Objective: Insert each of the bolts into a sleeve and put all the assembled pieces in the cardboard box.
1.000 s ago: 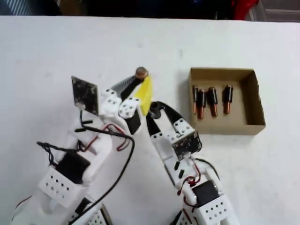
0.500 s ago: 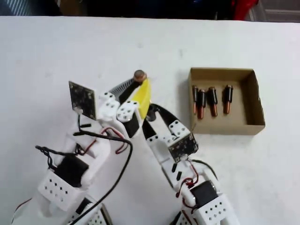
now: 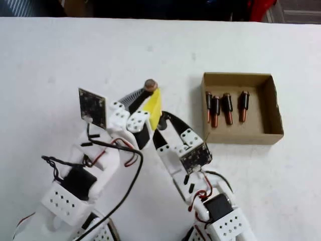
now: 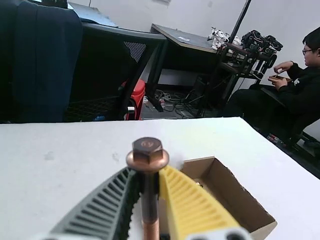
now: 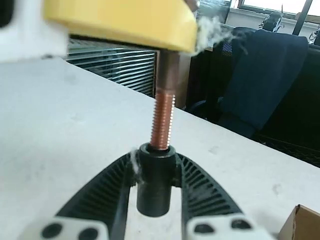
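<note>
Cabling (image 3: 128, 175) trails over the left arm (image 3: 83, 170) at the lower left of my high view, above the white table (image 3: 60, 55). Following that arm up toward the middle, I see the left gripper (image 3: 148, 94) clamped on a copper bolt (image 3: 150, 85). One grey finger (image 3: 131, 94) and one yellow finger (image 3: 153, 103) press its shank from either side. From the left wrist camera I look along that bolt. Its flanged hexagonal head stands just clear of the fingertips, and the shank runs back between the ribbed pads, held tight.

Just right of it, the right arm (image 3: 200, 170) comes up from the lower edge. Its black right gripper (image 3: 161, 120) sits just beside the yellow finger, on the side nearer the arms' bases. On the right wrist camera I see those jaws closed around a short black sleeve (image 5: 156, 180), which stands upright between them. The bolt's threaded end comes straight down to the sleeve's mouth and touches it; how deep the tip sits inside I cannot tell.

Further right, apart from both grippers, the cardboard box (image 3: 273, 113) rests open on the table. Four assembled pieces (image 3: 227, 108) lie in it side by side toward its left side, each a black sleeve with copper showing at both ends.
</note>
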Robot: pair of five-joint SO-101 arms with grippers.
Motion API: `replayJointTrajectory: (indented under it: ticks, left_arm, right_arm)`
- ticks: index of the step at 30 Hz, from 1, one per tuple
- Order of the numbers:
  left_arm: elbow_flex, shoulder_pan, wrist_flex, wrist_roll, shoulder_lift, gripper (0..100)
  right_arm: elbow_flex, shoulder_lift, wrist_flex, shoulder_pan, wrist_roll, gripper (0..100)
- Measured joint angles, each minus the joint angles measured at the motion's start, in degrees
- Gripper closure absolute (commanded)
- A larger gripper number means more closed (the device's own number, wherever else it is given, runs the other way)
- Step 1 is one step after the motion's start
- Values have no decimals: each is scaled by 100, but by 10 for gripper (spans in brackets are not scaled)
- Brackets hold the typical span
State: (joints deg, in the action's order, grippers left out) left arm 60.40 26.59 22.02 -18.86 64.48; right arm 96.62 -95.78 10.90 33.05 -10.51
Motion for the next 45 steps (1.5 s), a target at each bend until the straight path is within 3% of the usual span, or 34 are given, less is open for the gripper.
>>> replayJointTrajectory:
  ticks: [28, 42, 45]
  left_arm:
    - [932, 422, 0, 18, 53, 976]
    - [941, 431, 0, 457, 53, 975]
    - [941, 387, 0, 457, 53, 914]
  right_arm:
    - [0, 0, 0, -193, 0, 981]
    - [0, 0, 0, -193, -9, 981]
    - [0, 0, 0, -193, -9, 981]
